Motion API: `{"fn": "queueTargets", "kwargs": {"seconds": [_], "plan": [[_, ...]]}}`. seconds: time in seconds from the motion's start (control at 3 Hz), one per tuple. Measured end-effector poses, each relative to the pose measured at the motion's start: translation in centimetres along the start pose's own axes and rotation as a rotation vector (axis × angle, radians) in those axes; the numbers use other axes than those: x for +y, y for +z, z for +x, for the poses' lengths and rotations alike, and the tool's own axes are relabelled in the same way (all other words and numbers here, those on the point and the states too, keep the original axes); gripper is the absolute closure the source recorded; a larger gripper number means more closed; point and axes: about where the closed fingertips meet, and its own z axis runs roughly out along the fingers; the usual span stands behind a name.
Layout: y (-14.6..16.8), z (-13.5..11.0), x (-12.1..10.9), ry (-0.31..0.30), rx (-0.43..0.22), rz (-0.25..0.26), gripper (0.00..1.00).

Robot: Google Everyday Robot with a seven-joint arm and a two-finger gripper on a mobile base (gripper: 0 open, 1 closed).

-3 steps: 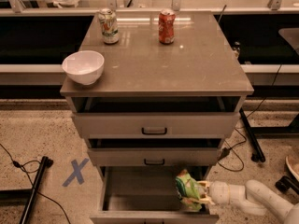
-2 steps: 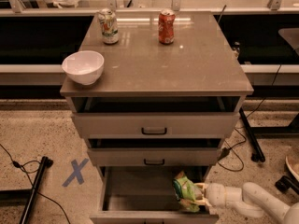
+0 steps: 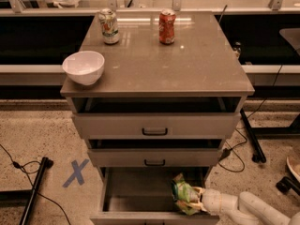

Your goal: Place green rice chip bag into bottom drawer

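The green rice chip bag (image 3: pixel 183 194) is a crinkled lime-green packet with a white label. It sits inside the open bottom drawer (image 3: pixel 136 191) at its right side, near the front wall. My gripper (image 3: pixel 199 200) reaches in from the lower right on a white arm and is opening at the bag's right end. The bag is low in the drawer; I cannot tell whether it touches the floor.
Two shallower drawers (image 3: pixel 154 125) above stand slightly pulled out. On the cabinet top are a white bowl (image 3: pixel 83 67), a green-white can (image 3: pixel 108 26) and a red can (image 3: pixel 167 26). A blue tape X (image 3: pixel 76 172) and a black pole (image 3: pixel 35 186) lie on the floor at left.
The gripper and bag have shifted a little to the left and lower into the bottom drawer.
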Motion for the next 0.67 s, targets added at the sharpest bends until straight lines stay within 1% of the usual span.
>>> {"fn": "queueTargets", "kwargs": {"seconds": [0.67], "plan": [[0.39, -0.13, 0.15, 0.001, -0.005, -0.008, 0.04]]}}
